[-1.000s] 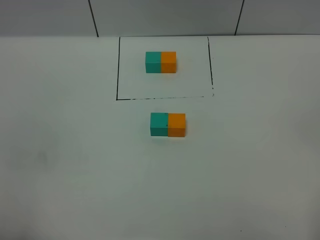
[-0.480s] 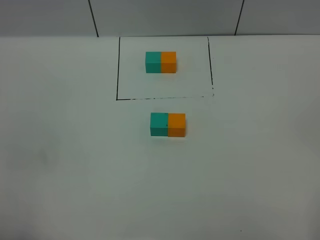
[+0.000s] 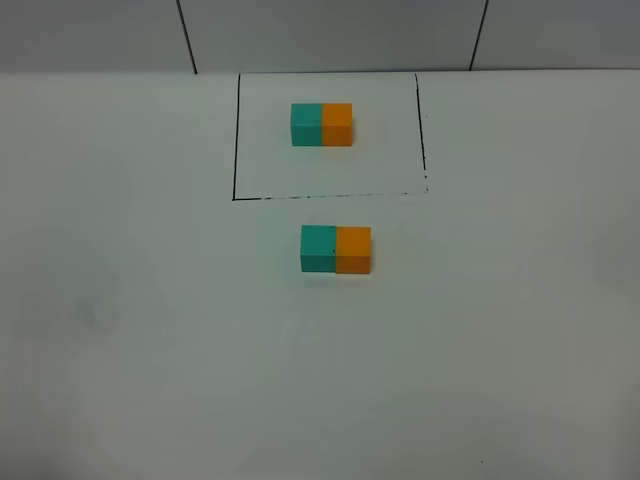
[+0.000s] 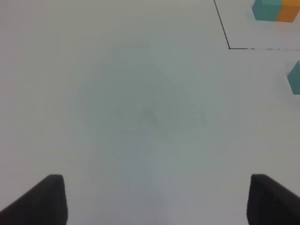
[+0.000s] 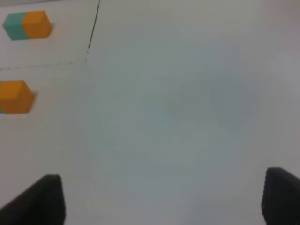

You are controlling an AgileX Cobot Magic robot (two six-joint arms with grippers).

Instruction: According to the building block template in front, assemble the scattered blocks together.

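On the white bench [image 3: 120, 330], toward its far edge, the building block template [image 3: 321, 124] sits inside a thin black outline [image 3: 235, 150]: a teal cube on the left joined to an orange cube on the right, so its long axis runs left to right across the exterior high view. Just outside the near side of that outline lie the scattered blocks, the teal block [image 3: 318, 248] and the orange block [image 3: 353, 249], touching face to face. Their pair has the same left-to-right long axis and the same colour order as the template, teal on the left and orange on the right, and it sits slightly to the right of the template.

Neither arm shows in the exterior high view. The left hand [image 4: 154, 199] hangs over bare bench well to the left of the blocks, its two dark fingertips [image 4: 47, 201] spread wide with nothing between them. The right hand [image 5: 161, 197] is over bare bench well to the right of the blocks, its fingertips [image 5: 44, 199] also spread wide, holding and touching nothing.
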